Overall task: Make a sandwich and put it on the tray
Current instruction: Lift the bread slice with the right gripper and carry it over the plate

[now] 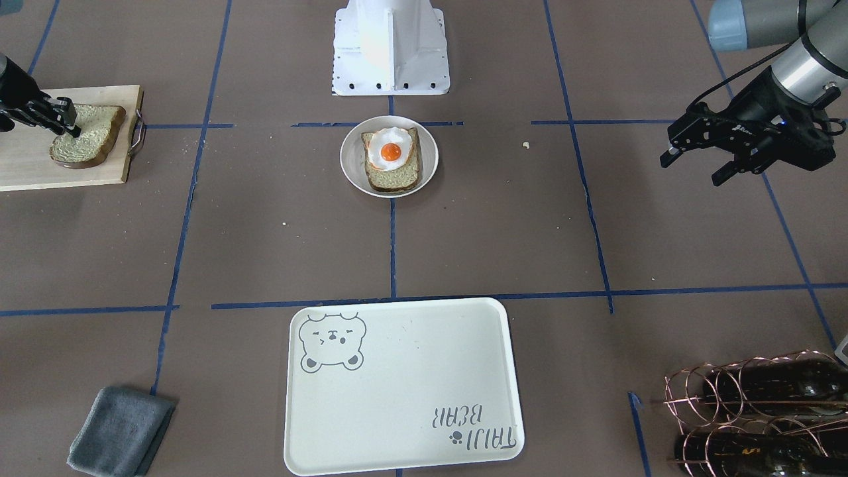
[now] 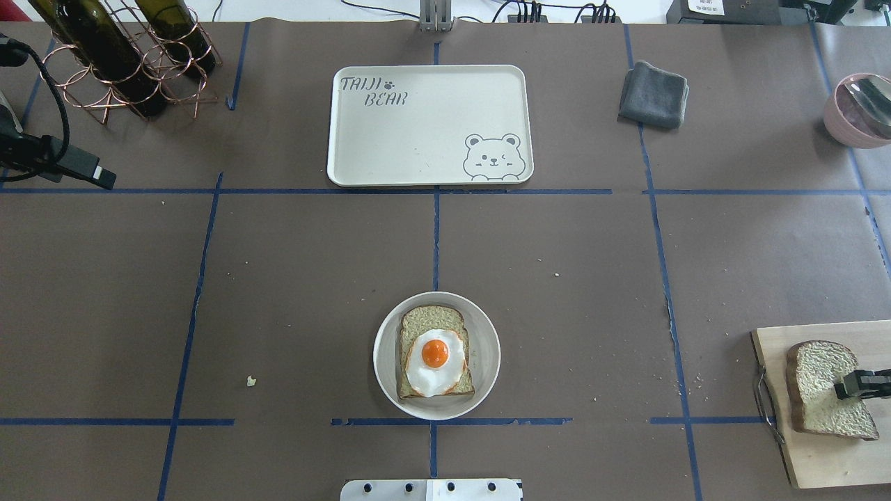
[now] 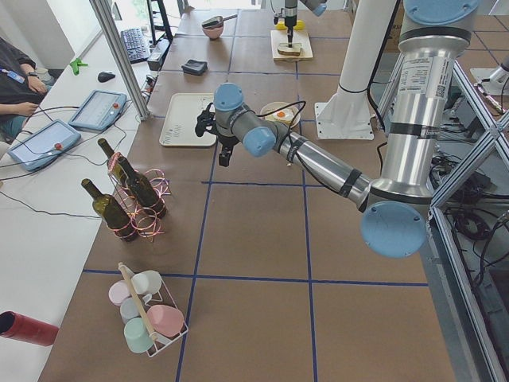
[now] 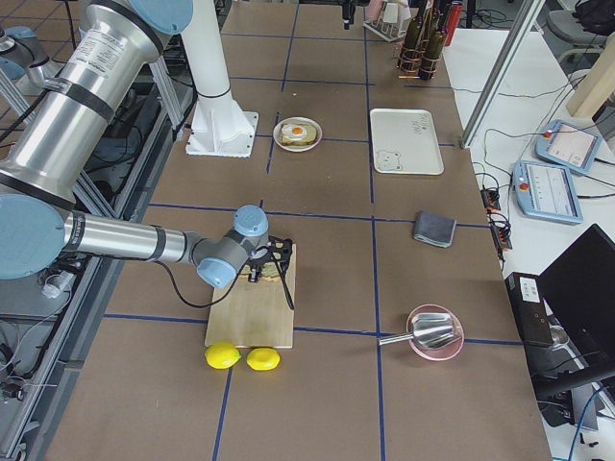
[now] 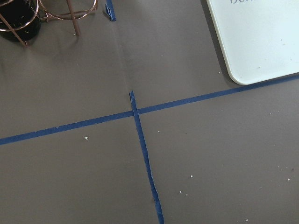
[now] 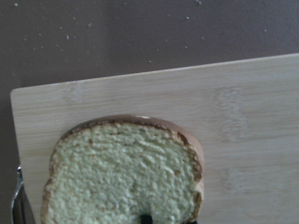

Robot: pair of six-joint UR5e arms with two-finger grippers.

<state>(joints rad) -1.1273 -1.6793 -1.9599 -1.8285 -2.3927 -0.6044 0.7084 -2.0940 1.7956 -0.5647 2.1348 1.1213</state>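
One bread slice (image 1: pixel 392 176) with a fried egg (image 1: pixel 389 151) on top lies on a small round white plate (image 1: pixel 348 163) at the table's middle; the egg also shows in the overhead view (image 2: pixel 435 356). A second slice (image 1: pixel 94 136) sits on a wooden board (image 1: pixel 26 165) and fills the right wrist view (image 6: pixel 126 177). My right gripper (image 1: pixel 69 124) is shut on that slice's edge, with one finger on top (image 2: pixel 850 385). The cream bear tray (image 1: pixel 404 391) holds nothing. My left gripper (image 1: pixel 693 169) hangs open and empty above the table, far from the plate.
A folded grey cloth (image 1: pixel 122 430) lies near the tray. A copper rack with dark wine bottles (image 1: pixel 755 411) stands on my left side. A pink bowl with a spoon (image 2: pixel 860 108) sits far right. Two lemons (image 4: pixel 240 357) lie beside the board. The white robot base (image 1: pixel 391 46) stands behind the plate.
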